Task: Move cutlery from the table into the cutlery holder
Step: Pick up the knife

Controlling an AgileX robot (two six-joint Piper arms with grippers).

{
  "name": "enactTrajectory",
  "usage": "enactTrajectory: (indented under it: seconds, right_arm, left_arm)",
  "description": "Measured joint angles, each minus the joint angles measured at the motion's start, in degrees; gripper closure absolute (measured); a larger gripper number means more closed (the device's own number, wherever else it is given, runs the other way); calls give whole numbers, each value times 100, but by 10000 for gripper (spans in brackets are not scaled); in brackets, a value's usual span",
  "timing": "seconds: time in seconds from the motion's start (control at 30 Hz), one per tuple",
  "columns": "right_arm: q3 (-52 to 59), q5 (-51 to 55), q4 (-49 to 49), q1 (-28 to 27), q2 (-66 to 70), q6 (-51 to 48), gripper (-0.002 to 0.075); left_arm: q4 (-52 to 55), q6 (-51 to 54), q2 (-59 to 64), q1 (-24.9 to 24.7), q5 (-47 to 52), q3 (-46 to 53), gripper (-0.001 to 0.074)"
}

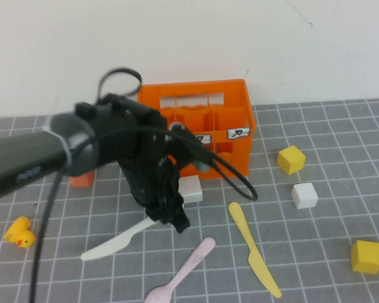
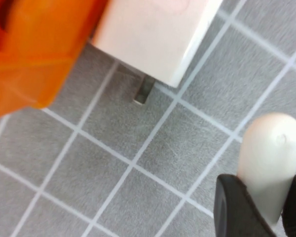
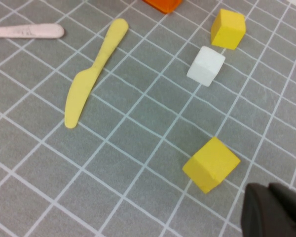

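My left gripper (image 1: 174, 218) is in front of the orange cutlery holder (image 1: 237, 110), shut on the handle end of the white knife (image 1: 114, 243). The blade points to the front left, low over the grey table (image 1: 316, 278). The left wrist view shows the knife handle (image 2: 269, 148) clamped between the fingers of the left gripper (image 2: 264, 193). The pink spoon (image 1: 186, 265) and the yellow knife (image 1: 252, 249) lie on the table to the right. My right gripper (image 3: 271, 191) is shut and empty over the table, near a yellow cube (image 3: 211, 164); it is out of the high view.
A white block (image 1: 191, 188) sits against the holder's front. A white cube (image 1: 304, 195) and two yellow cubes (image 1: 291, 159) (image 1: 366, 255) lie at the right. A yellow duck (image 1: 19, 232) and a small orange cube (image 1: 82, 178) are at the left.
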Motion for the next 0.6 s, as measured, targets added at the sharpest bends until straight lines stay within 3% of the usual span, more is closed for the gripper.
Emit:
enactTrajectory:
  seconds: [0.17,0.37,0.47,0.6]
  right_arm:
    - [0,-24,0,0,0,0,729]
    - [0,-24,4,0,0,0,729]
    - [0,-33,4,0,0,0,729]
    - [0,-36,4,0,0,0,729]
  left_arm:
    - [-206,-9,-486,0,-37,-22,558]
    - [-545,-21,-1051,0,-748,-22,568]
    - [-861,-33,-1250,0,-1502,-22,687]
    - [-1303,-33,-1303,0,-2656,-22,724]
